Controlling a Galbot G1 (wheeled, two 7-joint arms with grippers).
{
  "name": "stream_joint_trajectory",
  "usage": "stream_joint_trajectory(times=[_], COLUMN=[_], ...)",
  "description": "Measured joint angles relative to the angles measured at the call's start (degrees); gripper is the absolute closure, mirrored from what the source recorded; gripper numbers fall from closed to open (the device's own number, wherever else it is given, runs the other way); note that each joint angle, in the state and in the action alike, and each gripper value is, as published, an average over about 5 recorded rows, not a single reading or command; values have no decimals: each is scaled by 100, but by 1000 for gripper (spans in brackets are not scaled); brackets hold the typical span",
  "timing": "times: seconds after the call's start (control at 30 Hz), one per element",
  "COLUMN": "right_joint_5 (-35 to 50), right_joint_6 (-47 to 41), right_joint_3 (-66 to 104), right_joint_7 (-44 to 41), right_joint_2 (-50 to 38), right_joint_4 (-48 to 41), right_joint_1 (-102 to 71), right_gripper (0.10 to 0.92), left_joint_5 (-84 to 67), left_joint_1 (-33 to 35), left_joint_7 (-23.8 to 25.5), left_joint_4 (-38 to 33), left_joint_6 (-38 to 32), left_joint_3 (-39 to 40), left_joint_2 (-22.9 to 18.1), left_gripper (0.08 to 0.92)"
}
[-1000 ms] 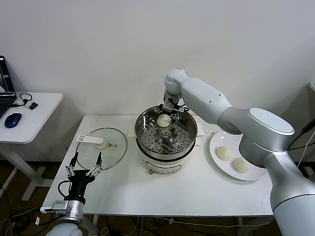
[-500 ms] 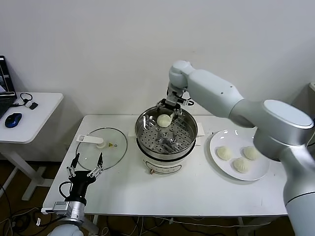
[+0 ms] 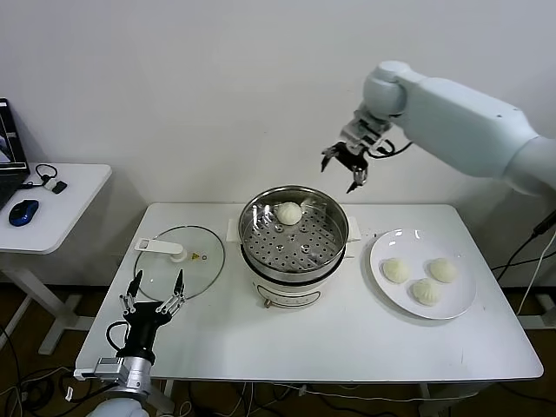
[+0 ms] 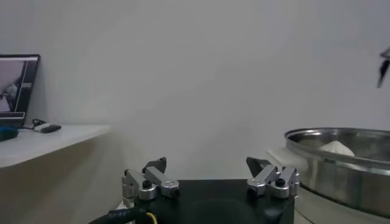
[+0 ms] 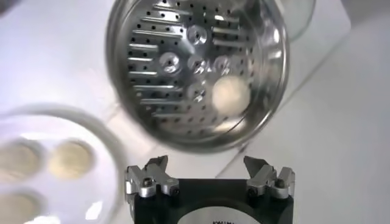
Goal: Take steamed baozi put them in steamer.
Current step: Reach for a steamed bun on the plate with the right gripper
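The steel steamer stands mid-table on its white base. One cream baozi lies on its perforated tray at the far side; it also shows in the right wrist view. Three more baozi lie on the white plate to the right. My right gripper is open and empty, raised high above the steamer's far right rim. My left gripper is open and empty, low at the table's front left.
A flat glass lid with a white handle lies left of the steamer. A side desk with a mouse and laptop stands at far left. A wall is close behind the table.
My right gripper has let go of the baozi on the steamer tray, then lifted up and to the right, away from the steamer. The left arm has not moved.
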Motion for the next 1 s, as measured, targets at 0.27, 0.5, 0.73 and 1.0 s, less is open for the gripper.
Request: stream_joint_trajectory(times=[0.27,0.5,0.73,1.0], right_joint_5=[390,481,343,114], right_joint_6=[-749,-1214,-1444,-1559], right_joint_3=[-275,-243,41,435], right_joint_7=[21,194,361,504], right_joint_2=[-828,-1120,-1136,-1001], right_joint_4=[133,100,-104,-318], right_joint_1=[-262,-766,-1346,-1946], right_gripper=[203,203,203,203], left_joint_5=[-10,-8,-21,-22], left_joint_1=[-9,22,65,91], left_joint_7=[-31,-37,-46,-50], left_joint_4=[-79,-84,-79,-71], left_joint_6=[50,46,26,14], left_joint_3=[40,46,25,13], left_joint_2=[14,15,12,11], left_gripper=[177,177,177,177])
